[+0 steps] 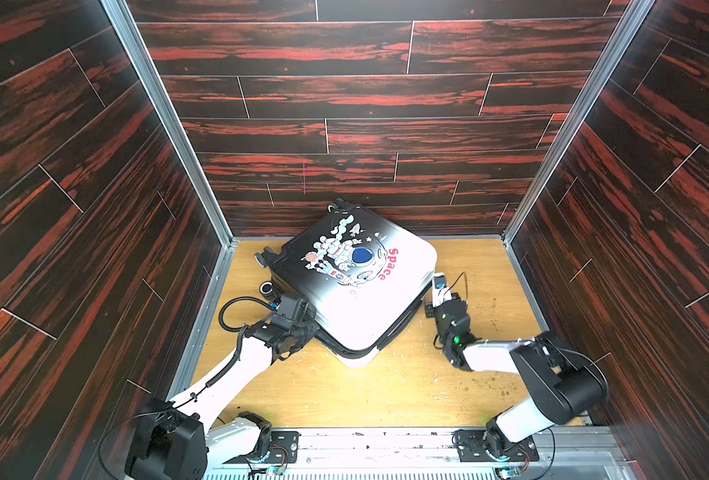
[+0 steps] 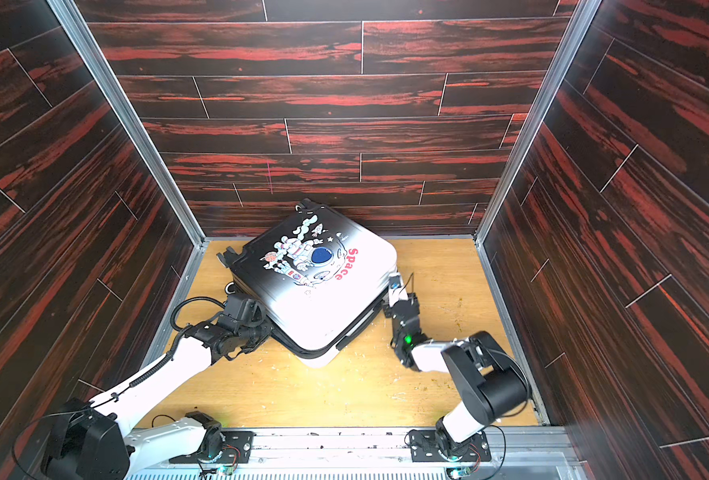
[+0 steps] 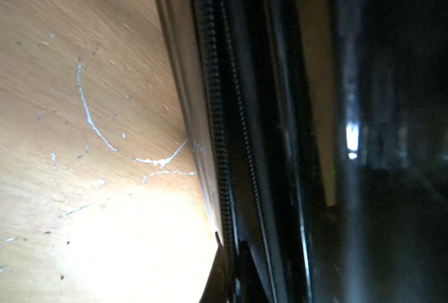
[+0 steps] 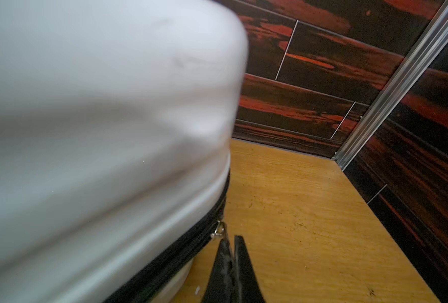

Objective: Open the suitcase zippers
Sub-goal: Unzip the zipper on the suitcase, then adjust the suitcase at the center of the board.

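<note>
Suitcase [image 1: 357, 286] lay skewed on the table [image 1: 386, 395] by the back wall, between 2 arms. Right gripper [image 4: 230, 242] was clenched on a pull [image 4: 218, 230]. Left gripper [image 3: 229, 240] was clenched at the zippers [image 3: 219, 131], hold unclear. Shell looked slick, stiff, probably light: take the pulls.

suitcase [image 4: 99, 118] blurred, zipper pull [image 4: 218, 231] tiny, half hidden
</note>
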Robot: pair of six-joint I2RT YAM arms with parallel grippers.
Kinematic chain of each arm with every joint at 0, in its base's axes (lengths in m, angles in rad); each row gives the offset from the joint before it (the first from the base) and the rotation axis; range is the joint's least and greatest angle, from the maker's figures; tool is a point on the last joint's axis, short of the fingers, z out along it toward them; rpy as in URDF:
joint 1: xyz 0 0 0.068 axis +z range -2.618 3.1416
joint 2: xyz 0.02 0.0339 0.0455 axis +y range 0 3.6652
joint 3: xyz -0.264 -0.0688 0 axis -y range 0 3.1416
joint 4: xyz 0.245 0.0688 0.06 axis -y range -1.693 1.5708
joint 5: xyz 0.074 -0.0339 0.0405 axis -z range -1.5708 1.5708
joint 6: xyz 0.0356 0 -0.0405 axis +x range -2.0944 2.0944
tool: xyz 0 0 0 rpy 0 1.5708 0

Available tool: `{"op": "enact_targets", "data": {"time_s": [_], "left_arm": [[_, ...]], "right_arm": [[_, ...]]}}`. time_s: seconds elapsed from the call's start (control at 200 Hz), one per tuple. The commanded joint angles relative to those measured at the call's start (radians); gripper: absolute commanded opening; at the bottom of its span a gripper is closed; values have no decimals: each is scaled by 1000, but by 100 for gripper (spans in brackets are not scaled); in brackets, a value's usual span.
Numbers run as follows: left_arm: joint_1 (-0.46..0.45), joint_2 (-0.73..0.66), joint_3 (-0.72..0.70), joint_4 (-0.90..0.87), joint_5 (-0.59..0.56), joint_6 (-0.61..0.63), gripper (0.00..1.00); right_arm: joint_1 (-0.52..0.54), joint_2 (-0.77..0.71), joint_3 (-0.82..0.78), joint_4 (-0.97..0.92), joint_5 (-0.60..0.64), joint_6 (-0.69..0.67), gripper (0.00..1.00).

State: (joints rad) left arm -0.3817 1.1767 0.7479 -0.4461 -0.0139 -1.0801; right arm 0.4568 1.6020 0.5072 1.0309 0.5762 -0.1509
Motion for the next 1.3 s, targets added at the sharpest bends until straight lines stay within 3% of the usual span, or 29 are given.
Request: {"op": "enact_targets", "data": {"time_s": [0.0, 0.08, 0.25, 0.451, 0.636, 0.696, 0.772, 0.837, 0.982, 1.082, 1.187, 1.293], "left_arm": [[20, -41, 28, -178, -163, 114, 0], [31, -6, 73, -188, -224, 114, 0], [64, 134, 197, -166, -347, 75, 0], [114, 403, 487, -172, -394, 48, 0], [170, 700, 901, -236, -365, 185, 0], [185, 774, 1031, -291, -355, 233, 10], [203, 802, 1129, -377, -355, 274, 39], [209, 757, 1110, -398, -420, 287, 63], [223, 522, 918, -363, -581, 301, 95], [225, 365, 797, -356, -589, 277, 97], [223, 218, 649, -354, -438, 230, 96], [193, 87, 456, -312, -203, 136, 91]], "right_arm": [[-92, -27, 41, 165, 71, 35, 0], [-93, -86, 3, 134, 64, 27, 0], [-50, -291, -139, -59, 56, 181, 0], [203, -473, -181, -270, 171, 172, 0], [516, -515, -146, -491, 229, 283, 0], [627, -465, -127, -521, 261, 309, 0], [725, -393, -96, -527, 311, 306, 0], [780, -344, -67, -530, 332, 311, 0], [800, -291, 1, -629, 341, 407, 0], [800, -260, 31, -637, 333, 408, 0], [798, -239, 53, -642, 326, 414, 0], [797, -247, 51, -632, 304, 423, 0]]}}
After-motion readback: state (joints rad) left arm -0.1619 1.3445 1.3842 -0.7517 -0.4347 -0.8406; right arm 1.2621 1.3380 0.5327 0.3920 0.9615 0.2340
